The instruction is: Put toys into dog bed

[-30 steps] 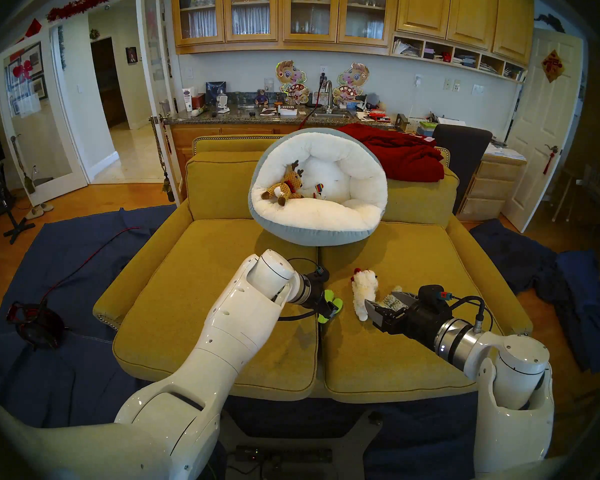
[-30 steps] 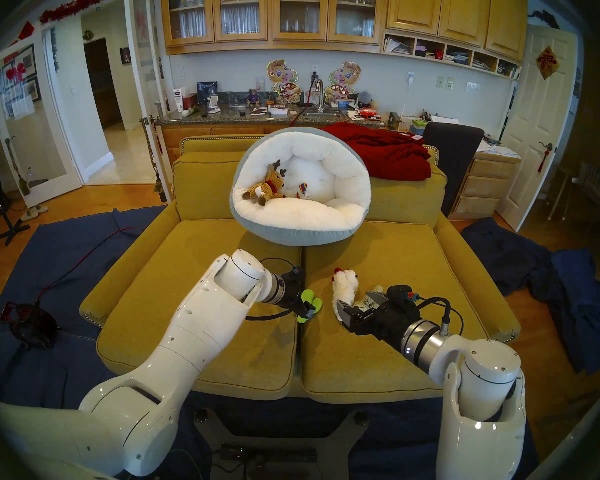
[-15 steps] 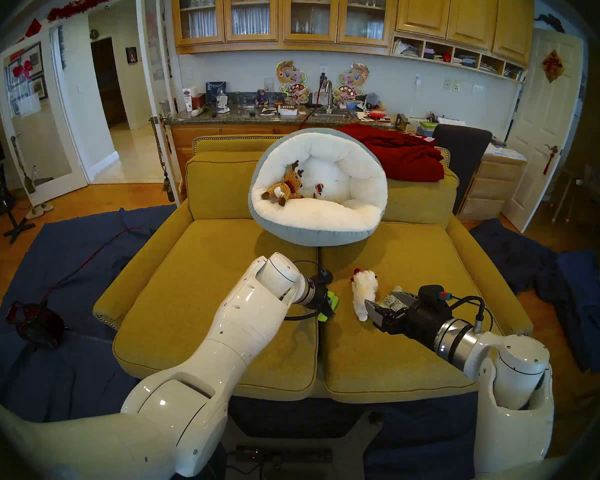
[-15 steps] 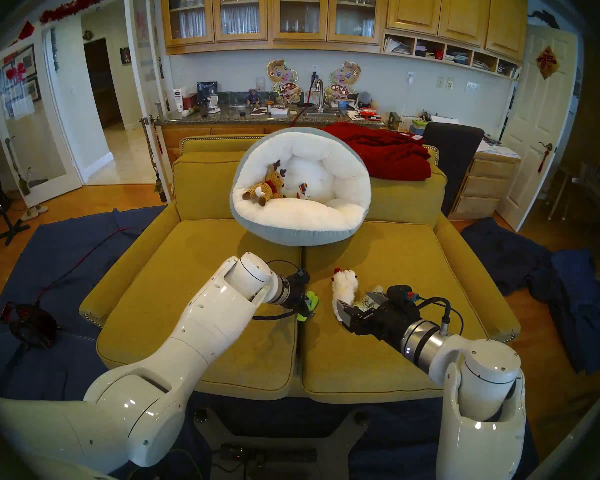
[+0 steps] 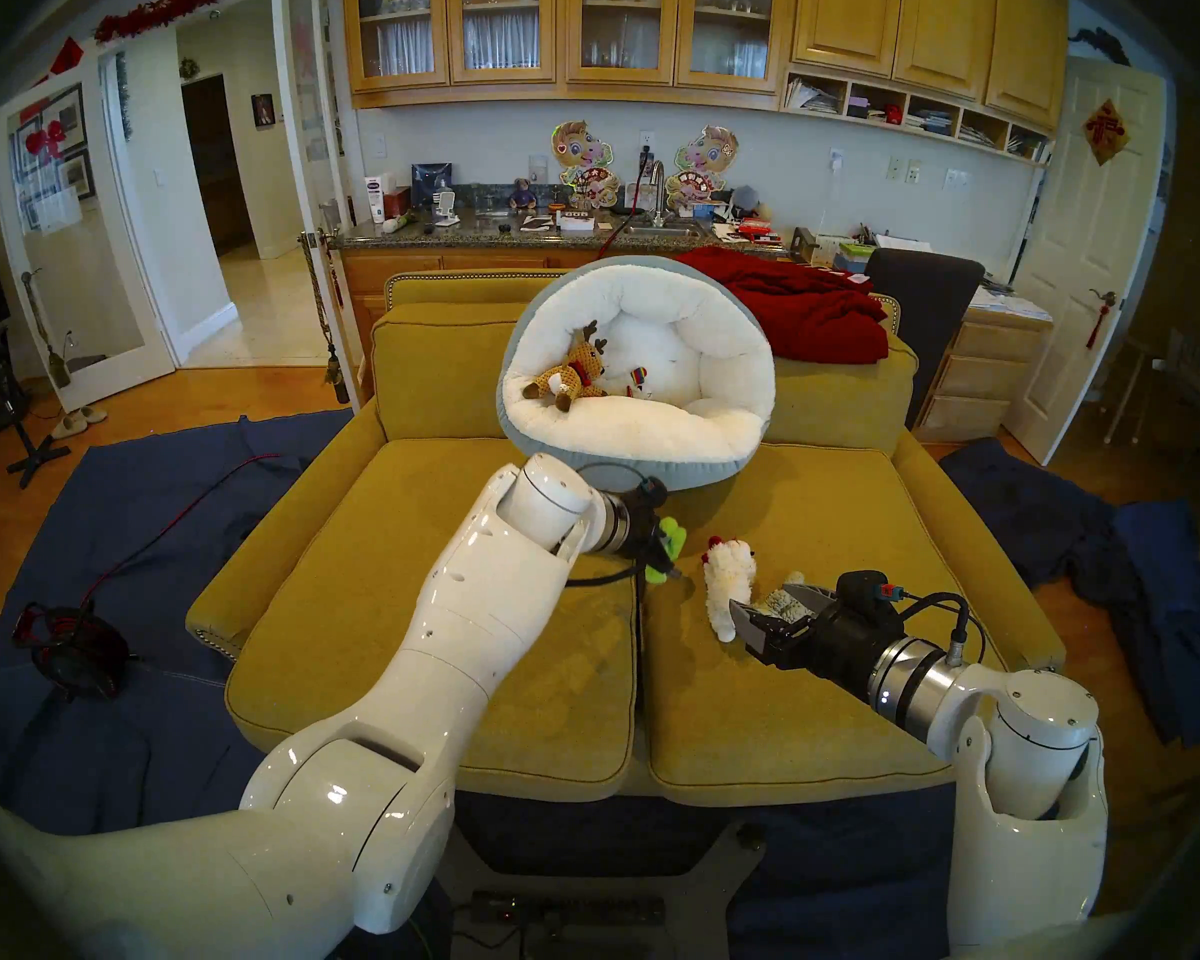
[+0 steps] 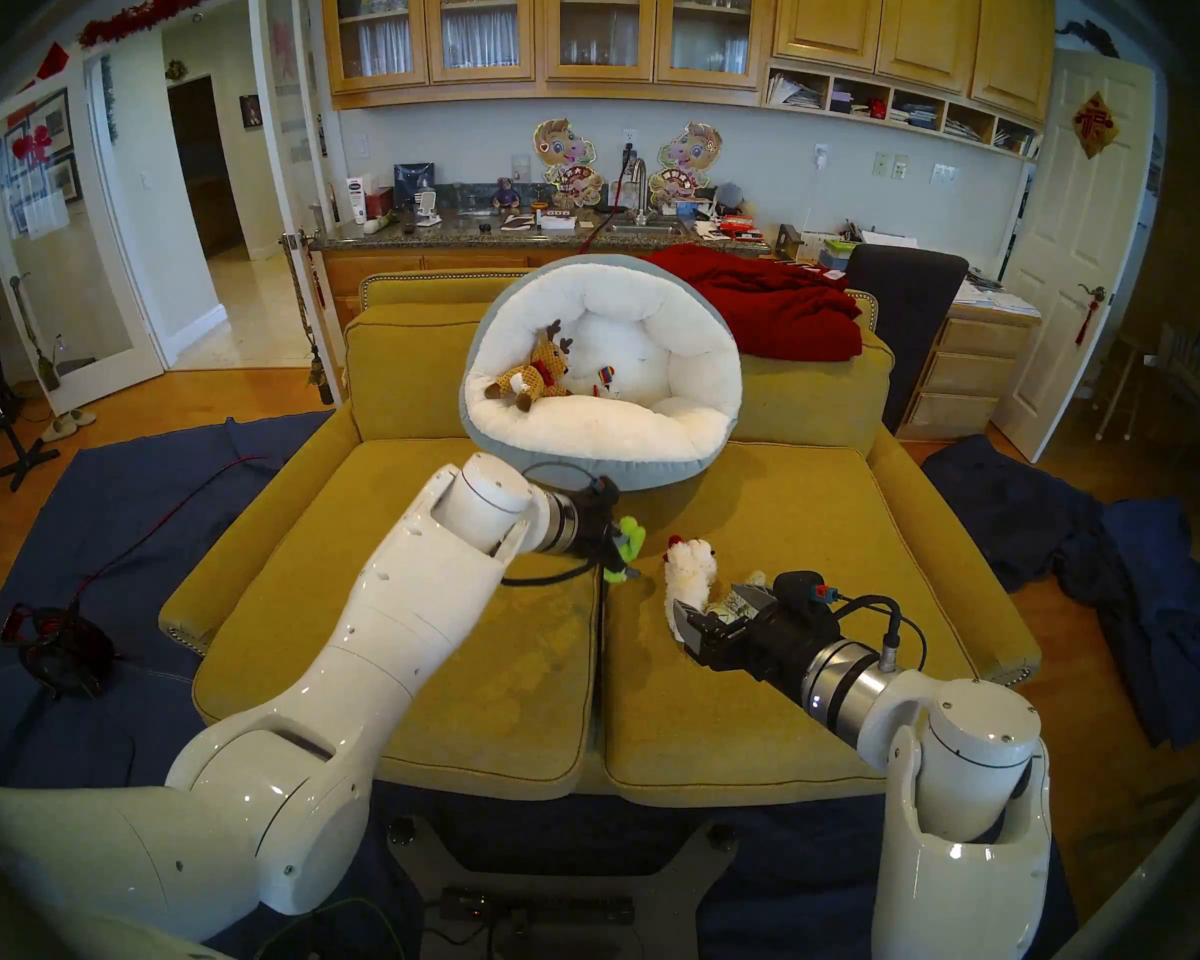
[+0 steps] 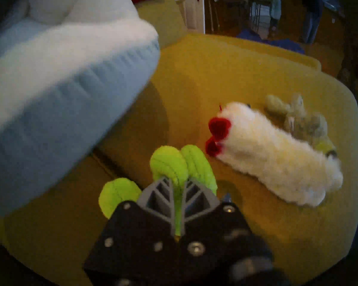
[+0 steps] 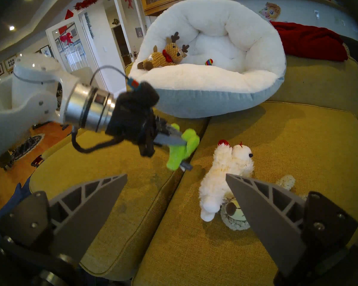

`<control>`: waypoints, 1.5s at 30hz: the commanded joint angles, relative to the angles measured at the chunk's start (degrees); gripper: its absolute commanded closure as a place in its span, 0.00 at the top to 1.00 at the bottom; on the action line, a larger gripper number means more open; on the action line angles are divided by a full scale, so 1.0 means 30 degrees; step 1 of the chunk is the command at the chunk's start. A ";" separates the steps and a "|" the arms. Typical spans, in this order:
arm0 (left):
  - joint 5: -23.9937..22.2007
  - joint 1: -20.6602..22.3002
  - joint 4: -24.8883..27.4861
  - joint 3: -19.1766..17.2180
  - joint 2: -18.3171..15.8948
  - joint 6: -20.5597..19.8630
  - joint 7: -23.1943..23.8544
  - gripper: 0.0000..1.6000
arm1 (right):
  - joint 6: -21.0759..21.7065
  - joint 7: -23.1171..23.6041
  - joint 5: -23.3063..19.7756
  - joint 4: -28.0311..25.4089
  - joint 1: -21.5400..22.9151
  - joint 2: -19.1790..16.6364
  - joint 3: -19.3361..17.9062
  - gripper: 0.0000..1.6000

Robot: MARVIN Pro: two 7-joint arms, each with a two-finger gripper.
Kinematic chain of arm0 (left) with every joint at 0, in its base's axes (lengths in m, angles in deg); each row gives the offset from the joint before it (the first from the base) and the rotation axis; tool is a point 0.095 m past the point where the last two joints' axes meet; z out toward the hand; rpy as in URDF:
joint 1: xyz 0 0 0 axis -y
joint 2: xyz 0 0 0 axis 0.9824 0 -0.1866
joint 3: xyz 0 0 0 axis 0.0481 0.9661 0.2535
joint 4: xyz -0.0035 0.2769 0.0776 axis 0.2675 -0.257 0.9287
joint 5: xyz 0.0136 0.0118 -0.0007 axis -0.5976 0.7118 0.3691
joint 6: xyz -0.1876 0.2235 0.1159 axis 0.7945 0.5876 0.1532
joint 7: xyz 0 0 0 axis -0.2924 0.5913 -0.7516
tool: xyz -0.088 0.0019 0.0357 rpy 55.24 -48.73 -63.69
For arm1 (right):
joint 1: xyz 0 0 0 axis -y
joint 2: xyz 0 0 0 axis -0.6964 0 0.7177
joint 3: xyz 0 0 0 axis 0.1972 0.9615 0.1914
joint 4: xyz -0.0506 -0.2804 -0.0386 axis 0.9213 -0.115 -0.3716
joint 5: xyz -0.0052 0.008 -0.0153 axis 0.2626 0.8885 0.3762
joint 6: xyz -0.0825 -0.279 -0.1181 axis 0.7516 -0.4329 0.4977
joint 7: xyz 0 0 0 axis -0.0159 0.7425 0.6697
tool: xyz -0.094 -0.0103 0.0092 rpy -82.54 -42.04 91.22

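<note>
My left gripper [image 5: 663, 546] is shut on the lime-green cactus [image 5: 673, 536] and holds it above the sofa seat, just in front of the dog bed [image 5: 652, 442]. In the left wrist view the cactus [image 7: 167, 163] is pinched between the fingers [image 7: 153, 194]. The brown reindeer [image 5: 573, 377] and the small white-and-rainbow toy [image 5: 639, 378] lie inside the bed. The fluffy white animal [image 5: 725, 577] and the shaggy grey-beige animal [image 5: 784, 600] lie on the right seat cushion. My right gripper [image 5: 763, 609] is open and empty, low over the grey-beige animal [image 8: 234, 213].
The bed leans against the mustard-yellow sofa's back cushions [image 5: 445, 370]. A red blanket [image 5: 805, 307] is draped over the sofa back at the right. A seam [image 5: 637, 661] splits the two seat cushions. Dark blue cloth [image 5: 133, 522] covers the floor around the sofa.
My left gripper has lifted the cactus off the seat and carried it up and back toward the dog bed. The right arm has not moved.
</note>
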 commanded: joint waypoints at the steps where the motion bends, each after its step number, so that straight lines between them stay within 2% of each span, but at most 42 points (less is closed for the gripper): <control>1: -0.0283 0.1945 0.2031 -0.1133 0.0868 0.0127 -0.0072 0.00 | -0.0078 0.0032 -0.0059 -0.0463 0.0232 -0.0051 0.0002 1.00; 3: -0.0294 0.2257 0.2249 -0.1079 0.0816 -0.0064 0.0038 0.00 | -0.0079 0.0032 -0.0059 -0.0461 0.0233 -0.0051 0.0002 1.00; 8: -0.0196 0.3168 0.2582 -0.1599 0.1488 -0.0268 0.0011 0.00 | -0.0082 0.0034 -0.0063 -0.0462 0.0237 -0.0054 0.0002 1.00; 11: -0.0081 0.3199 0.2616 -0.1824 0.1686 -0.0289 -0.0187 0.00 | -0.0084 0.0034 -0.0064 -0.0458 0.0238 -0.0055 0.0002 1.00; 12: -0.0013 0.3614 0.2246 -0.1909 0.1743 -0.0371 -0.0261 0.00 | -0.0084 0.0034 -0.0064 -0.0459 0.0238 -0.0055 0.0002 1.00; 13: 0.0066 0.3327 0.2446 -0.2096 0.1866 -0.0324 -0.0443 0.00 | -0.0085 0.0034 -0.0065 -0.0454 0.0239 -0.0056 0.0002 1.00; 27: 0.1096 0.5417 -0.0693 -0.2943 0.1697 0.0271 -0.2013 0.00 | -0.0096 0.0029 -0.0062 -0.0317 0.0244 -0.0057 0.0011 1.00; 28: 0.1137 0.5083 -0.0446 -0.3039 0.1725 0.0365 -0.2132 0.00 | -0.0096 0.0028 -0.0062 -0.0300 0.0242 -0.0056 0.0012 1.00; 32: 0.1311 0.6582 -0.1669 -0.3186 0.1789 0.0176 -0.2281 0.00 | -0.0099 0.0026 -0.0061 -0.0222 0.0243 -0.0057 0.0015 1.00; 33: 0.1350 0.5850 -0.1154 -0.3285 0.1892 0.0354 -0.2467 0.00 | -0.0099 0.0025 -0.0060 -0.0209 0.0242 -0.0057 0.0016 1.00; 45: 0.1750 0.7315 -0.2679 -0.3803 0.2132 0.0350 -0.3266 0.00 | -0.0108 0.0020 -0.0064 -0.0027 0.0259 -0.0061 0.0022 1.00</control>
